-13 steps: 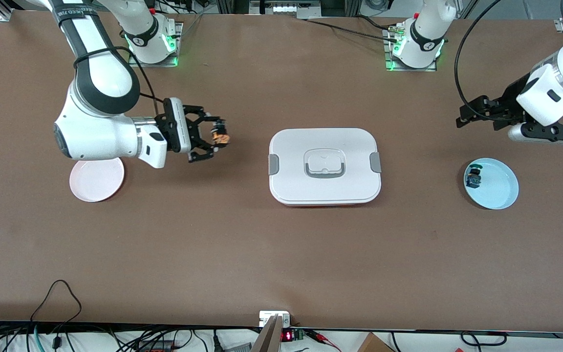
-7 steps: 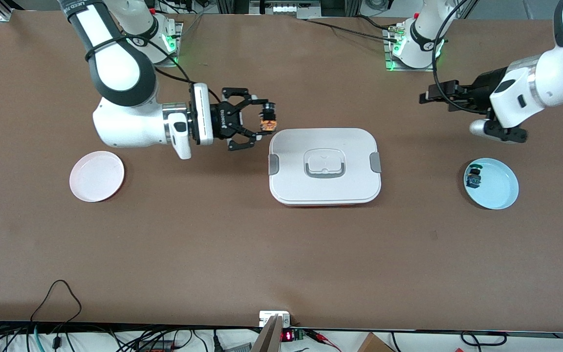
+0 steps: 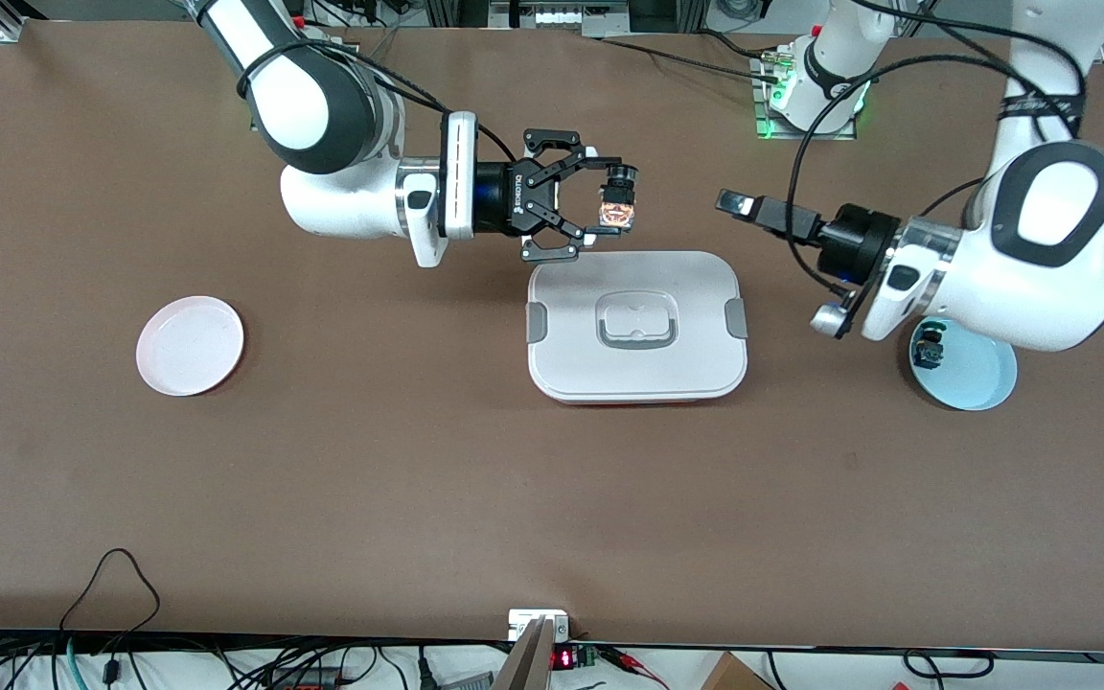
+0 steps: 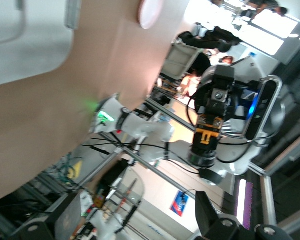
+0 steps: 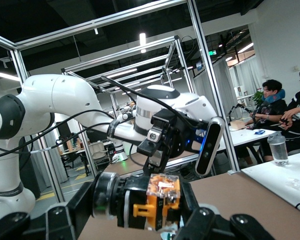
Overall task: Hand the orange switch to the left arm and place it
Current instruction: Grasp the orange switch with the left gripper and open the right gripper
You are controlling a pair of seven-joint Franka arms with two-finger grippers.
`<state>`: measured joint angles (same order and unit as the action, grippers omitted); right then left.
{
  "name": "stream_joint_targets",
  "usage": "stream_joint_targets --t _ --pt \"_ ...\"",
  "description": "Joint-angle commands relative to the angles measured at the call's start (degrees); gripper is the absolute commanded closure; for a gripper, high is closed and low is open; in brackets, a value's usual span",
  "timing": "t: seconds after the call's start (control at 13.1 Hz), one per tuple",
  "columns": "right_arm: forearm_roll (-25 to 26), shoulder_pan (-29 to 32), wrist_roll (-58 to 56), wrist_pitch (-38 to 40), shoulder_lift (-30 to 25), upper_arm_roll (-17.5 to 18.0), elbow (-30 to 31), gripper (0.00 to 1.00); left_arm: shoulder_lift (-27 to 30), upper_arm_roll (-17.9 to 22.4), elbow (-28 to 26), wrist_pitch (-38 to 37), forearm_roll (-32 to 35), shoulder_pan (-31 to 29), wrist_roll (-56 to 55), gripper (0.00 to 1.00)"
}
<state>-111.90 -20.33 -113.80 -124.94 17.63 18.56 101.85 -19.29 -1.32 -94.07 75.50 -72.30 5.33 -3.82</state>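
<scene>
The large white rounded-rectangular plastic box, with grey side latches and a grey-rimmed recessed lid handle, sits at the middle of the table, between the two arms' working areas. A small round white plate lies toward the right arm's end of the table, well apart from the box. A small round pale-blue plate lies toward the left arm's end; on it rests a small dark switch with a green cap, partly under the left arm's wrist.

The surface is a flat brown table. Cables run along its edge nearest the front camera. The two arm bases, lit green, stand at the farthest edge. The wrist views show an aluminium frame around the rig and seated people at a white table in the room.

The right gripper is extended horizontally above the table, just over the box's edge farthest from the front camera. Its jaws are clamped on the orange switch, a tiny black push-button body with orange parts, held in the air between the fingertips and clear of the box lid. In the right wrist view the orange switch fills the gap between the fingers.

The left gripper is also horizontal, over bare table just beside the box's corner toward the left arm's end, pointed at the right gripper. Its fingers are spread wide and hold nothing. The orange switch appears ahead of it in the left wrist view, near but not touching.
</scene>
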Motion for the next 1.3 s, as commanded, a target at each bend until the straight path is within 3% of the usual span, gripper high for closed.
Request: stream_joint_targets --t 0.0,0.15,0.31,0.53,0.92,0.99,1.22 --pt "-1.83 -0.24 -3.7 -0.57 1.53 -0.19 -1.83 1.0 -1.36 -1.49 0.3 2.28 -7.04 0.48 0.57 0.0" --pt "-1.83 -0.24 -5.02 -0.65 2.23 -0.19 -2.09 1.0 -2.94 -1.67 0.03 4.9 -12.84 0.74 1.1 0.0" --pt "-1.83 -0.24 -5.2 -0.66 2.23 -0.19 -2.09 1.0 -2.77 -2.28 0.2 10.97 -13.13 3.19 1.19 0.0" --pt "-1.83 -0.33 -5.2 -0.66 2.32 -0.19 -2.09 1.0 -2.77 -2.28 -0.67 14.05 -13.13 6.27 7.24 0.01" --pt "-1.83 -0.59 -5.2 -0.83 2.32 -0.19 -2.09 1.0 -2.33 -2.28 -2.17 13.97 -13.04 6.8 10.48 0.0" --pt "-1.83 -0.59 -5.2 -0.92 2.32 -0.19 -2.09 1.0 -2.24 -2.28 -2.17 13.89 -12.95 6.54 11.11 0.04" --pt "-1.83 -0.59 -5.2 -0.92 2.59 -0.19 -2.09 1.0 -1.54 -2.2 -2.69 12.05 -12.25 6.28 8.74 0.0"
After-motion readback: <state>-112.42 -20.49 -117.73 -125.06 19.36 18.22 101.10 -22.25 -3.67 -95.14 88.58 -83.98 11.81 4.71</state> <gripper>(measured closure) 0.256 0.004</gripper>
